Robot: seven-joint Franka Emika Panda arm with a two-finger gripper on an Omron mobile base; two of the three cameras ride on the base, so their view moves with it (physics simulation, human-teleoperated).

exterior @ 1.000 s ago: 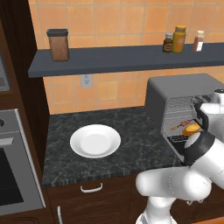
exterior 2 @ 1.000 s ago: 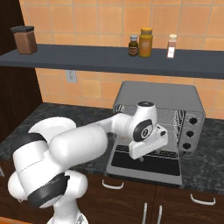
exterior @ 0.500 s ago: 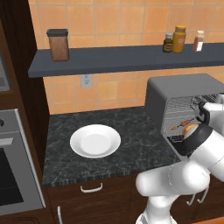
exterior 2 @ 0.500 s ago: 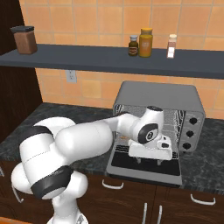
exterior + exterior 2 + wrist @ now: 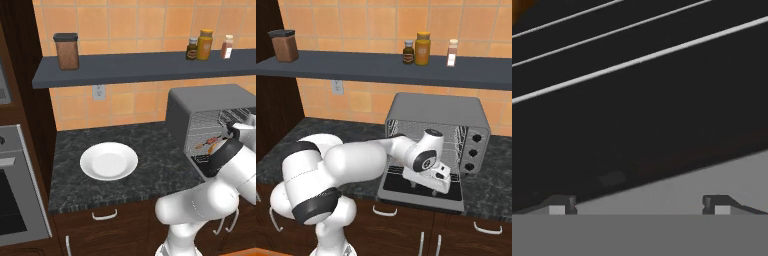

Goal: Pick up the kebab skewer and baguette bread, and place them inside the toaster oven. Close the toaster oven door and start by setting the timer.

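Item, loading step ending: your tool (image 5: 637,202) is hanging empty, jaws wide apart, over the dropped toaster oven door (image 5: 423,192), baguette bread (image 5: 216,146) and kebab skewer (image 5: 206,145) lying on the rack; next, you are probably lifting that door shut.

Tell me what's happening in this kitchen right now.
A white robot arm is held in front of the toaster oven on the counter. The toaster oven door lies folded down, open. The gripper has its fingers spread wide over the open door and holds nothing. The kebab skewer and baguette bread already sit inside on the rack. The white plate on the counter is bare.
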